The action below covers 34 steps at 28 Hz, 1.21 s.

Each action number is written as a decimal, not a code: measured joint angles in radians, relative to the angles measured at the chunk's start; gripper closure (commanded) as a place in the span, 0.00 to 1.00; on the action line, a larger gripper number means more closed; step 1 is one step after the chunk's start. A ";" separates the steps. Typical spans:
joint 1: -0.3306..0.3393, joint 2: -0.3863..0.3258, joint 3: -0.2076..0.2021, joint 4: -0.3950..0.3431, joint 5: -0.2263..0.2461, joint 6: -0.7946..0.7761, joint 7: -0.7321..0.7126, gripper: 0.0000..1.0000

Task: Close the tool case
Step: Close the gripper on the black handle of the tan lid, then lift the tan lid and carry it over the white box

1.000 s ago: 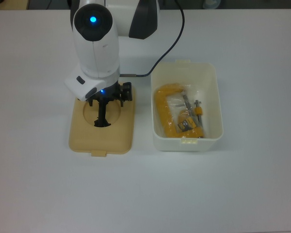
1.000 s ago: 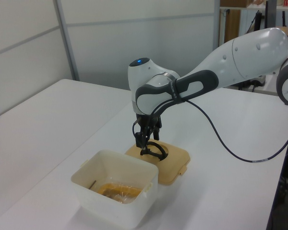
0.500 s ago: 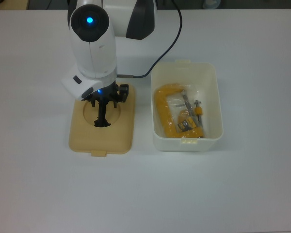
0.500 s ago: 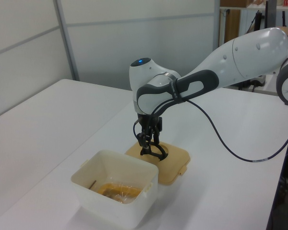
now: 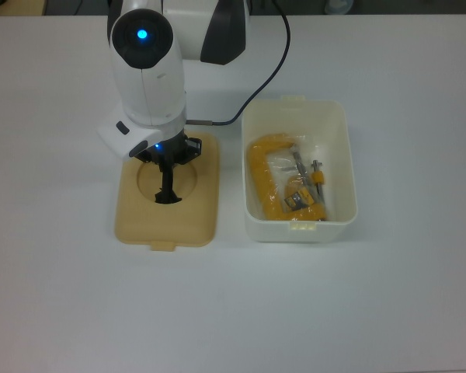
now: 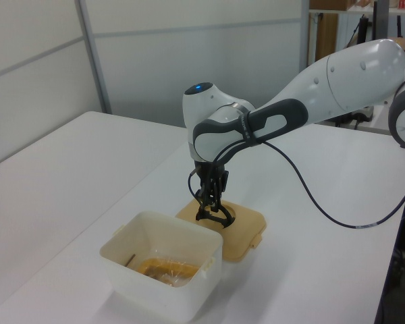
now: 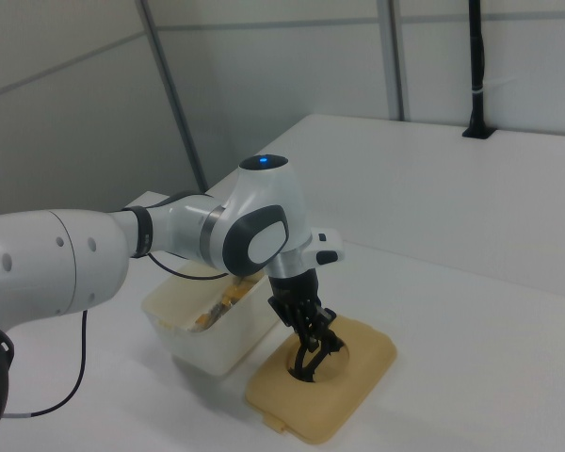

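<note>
Claw pinched shut on the lid handle beside the tub; lift straight, keep level; then centre over it.

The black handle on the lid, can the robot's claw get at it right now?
Probably yes. The claw is already down in the round dip of the tan lid, right at the black handle. Nothing sits between them, and the white tub is off to the side.
</note>
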 measured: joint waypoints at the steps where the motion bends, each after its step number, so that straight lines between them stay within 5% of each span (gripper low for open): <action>1: 0.000 0.000 0.000 0.000 0.000 0.000 0.000 1.00; 9: -0.018 -0.021 -0.007 0.009 0.000 -0.020 0.000 1.00; 25: -0.051 -0.179 -0.001 0.085 0.009 -0.202 -0.038 1.00; 34: -0.035 -0.196 0.032 0.128 0.010 -0.210 -0.038 1.00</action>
